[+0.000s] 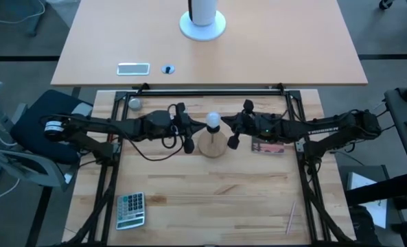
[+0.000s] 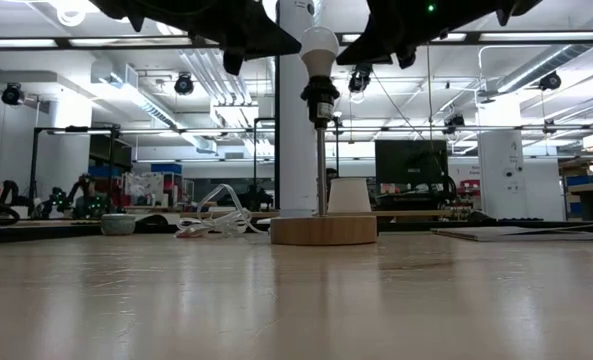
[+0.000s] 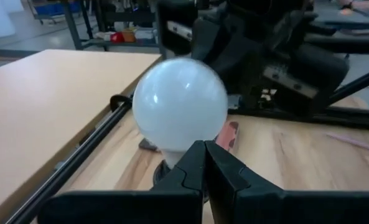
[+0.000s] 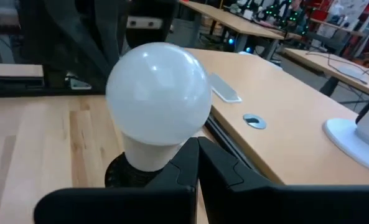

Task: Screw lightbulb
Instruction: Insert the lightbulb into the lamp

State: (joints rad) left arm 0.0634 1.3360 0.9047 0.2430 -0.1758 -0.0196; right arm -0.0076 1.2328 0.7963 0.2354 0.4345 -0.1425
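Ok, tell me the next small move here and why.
Probably open one gripper and close it on the lightbulb to twist it. The bulb stands upright in the socket atop the wooden stand, but neither gripper holds it: the left gripper and right gripper both sit shut just beside its neck. Whether it is fully seated cannot be told.

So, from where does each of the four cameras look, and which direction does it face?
High view: above the table, facing down; both arms flank the lightbulb.
Low view: at tabletop height, facing level; the arms hang above the wooden stand.
Left wrist view: behind the shut left gripper, facing the bulb.
Right wrist view: behind the shut right gripper, likewise.
All share the bulb.
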